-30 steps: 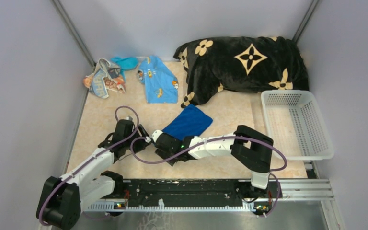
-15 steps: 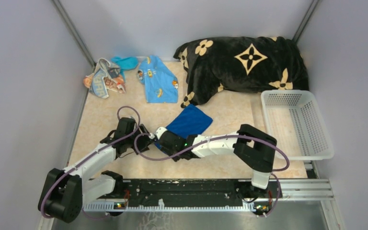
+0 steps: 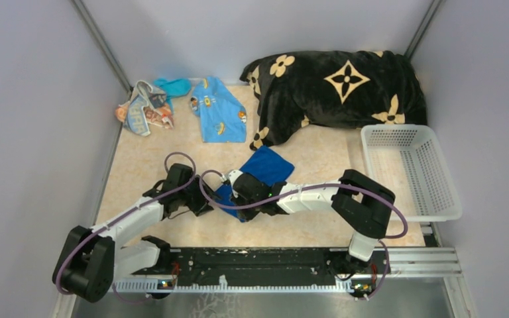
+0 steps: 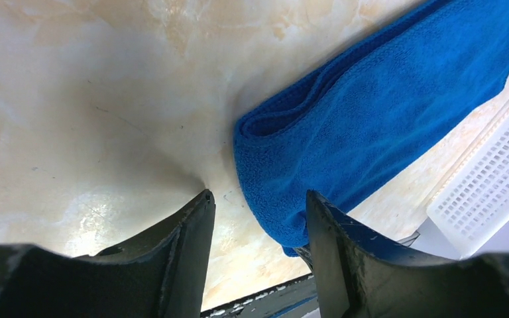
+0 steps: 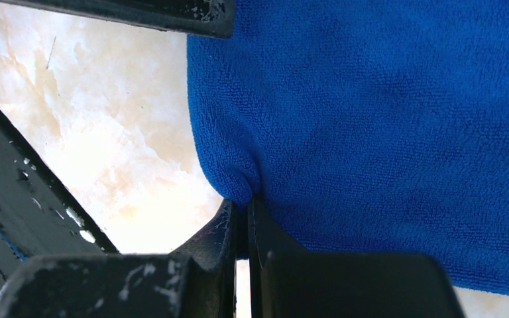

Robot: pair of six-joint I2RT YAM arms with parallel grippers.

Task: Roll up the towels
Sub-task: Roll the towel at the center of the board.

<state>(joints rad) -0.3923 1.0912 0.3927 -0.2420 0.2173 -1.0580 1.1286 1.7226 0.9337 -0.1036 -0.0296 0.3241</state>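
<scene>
The right gripper (image 5: 244, 215) pinches an edge of the dark blue towel (image 5: 384, 132); the left gripper (image 4: 258, 222) hangs released over the bench (image 4: 73, 99). Lettering on the striped towel (image 3: 139, 109) looks too small to read.

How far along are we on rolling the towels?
Done: nothing looks rolled yet. In hand: the right gripper is shut on an edge of the dark blue towel, which is doubled over at one end; the left gripper hangs open at that end. Left: finishing this roll, then the striped towel, turquoise towel and light blue printed towel, all loose at the back left.
</scene>
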